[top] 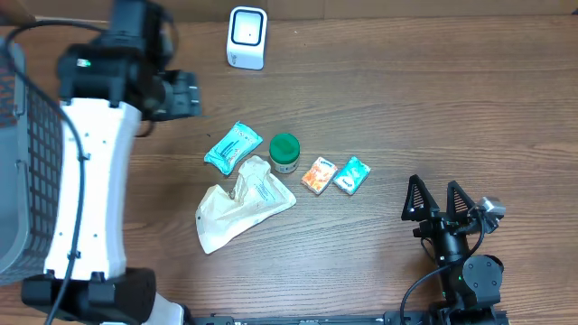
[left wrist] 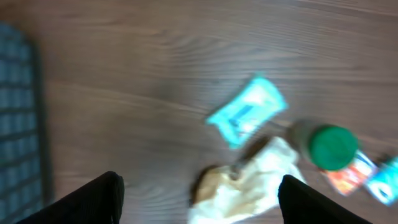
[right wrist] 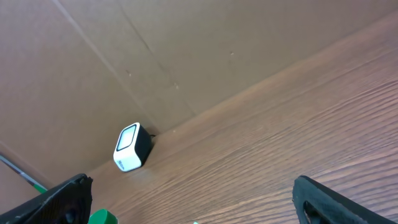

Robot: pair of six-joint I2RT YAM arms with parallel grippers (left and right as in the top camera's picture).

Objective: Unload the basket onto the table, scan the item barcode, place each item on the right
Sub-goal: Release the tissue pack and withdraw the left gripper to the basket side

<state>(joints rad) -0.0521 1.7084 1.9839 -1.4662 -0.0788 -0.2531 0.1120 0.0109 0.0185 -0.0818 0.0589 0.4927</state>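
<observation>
Overhead, the teal pouch (top: 234, 147) lies flat on the counter (top: 379, 99), at the left edge of a small cluster of goods. It is the item nearest the left tool (top: 185, 93), so I take it to be the one to scan, though the pictures do not settle that.

It looks like a light, soft film packet, slick and easily crumpled. A pinch across its short width near one sealed end should hold it best, and it may sag or slide if caught by a corner. Where its barcode sits cannot be seen.

Just beside it stands a green-capped jar (top: 284, 152), rigid and round. A crumpled white bag (top: 242, 203) touches or overlaps the pouch's lower end and could be dragged along with it. An orange packet (top: 319, 174) and a small teal packet (top: 352, 174) lie to the right.

The white scanner (top: 247, 37) stands at the far edge, well apart from the cluster, and a wire basket (top: 23, 171) sits at the left.

The left tool hangs above bare wood with its fingers spread and nothing between them. The right tool (top: 437, 203) is parked near the front edge, also spread wide and empty.
</observation>
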